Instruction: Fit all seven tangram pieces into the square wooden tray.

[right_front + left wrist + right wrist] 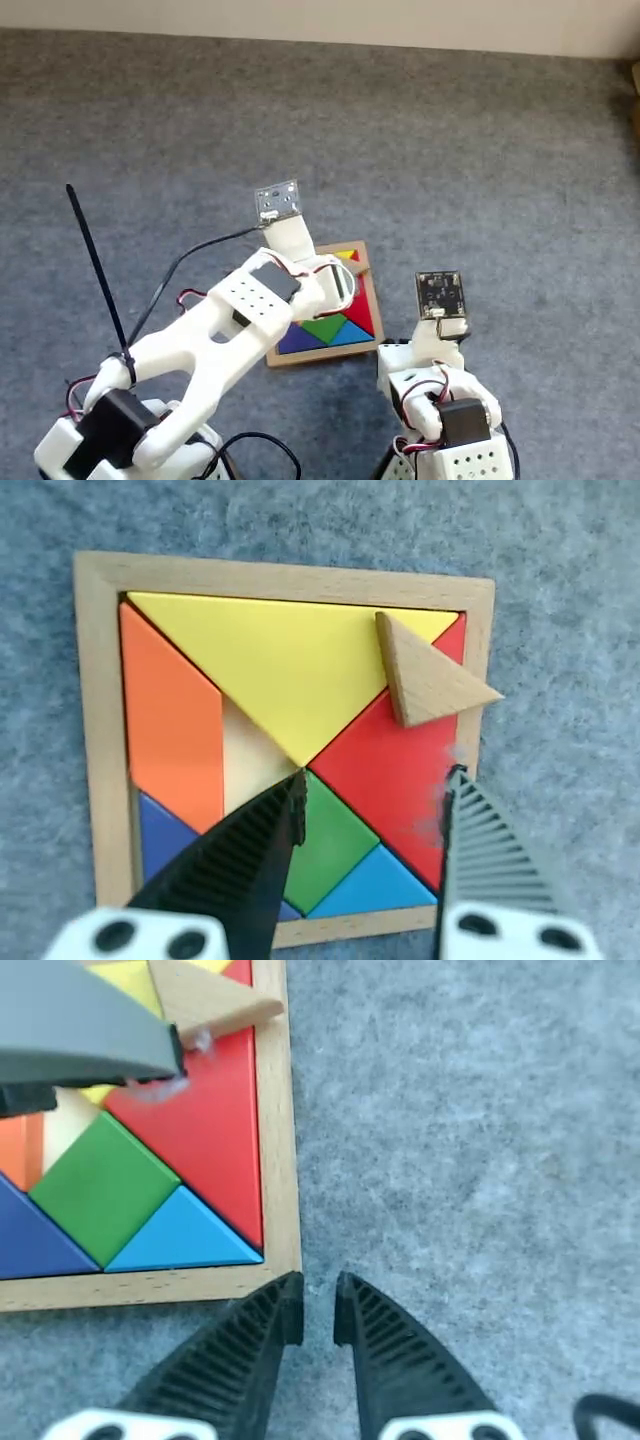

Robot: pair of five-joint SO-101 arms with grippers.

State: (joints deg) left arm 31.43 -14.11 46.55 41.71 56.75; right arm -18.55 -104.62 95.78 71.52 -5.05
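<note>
Wooden tray (95,730) at tabletop (480,150) middle, half hidden under left arm (220,330). Plain wooden triangle (425,680) laid loose over yellow piece (270,650) and red piece (390,770), tip overhanging rim. Left tool (375,778) held open, empty, above tray; right tool (314,1305) nearly closed, empty, beside tray.

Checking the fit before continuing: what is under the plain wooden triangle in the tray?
The wooden triangle lies on the yellow triangle and the red triangle, its tip over the rim of the tray. The parts beneath it are covered.
</note>
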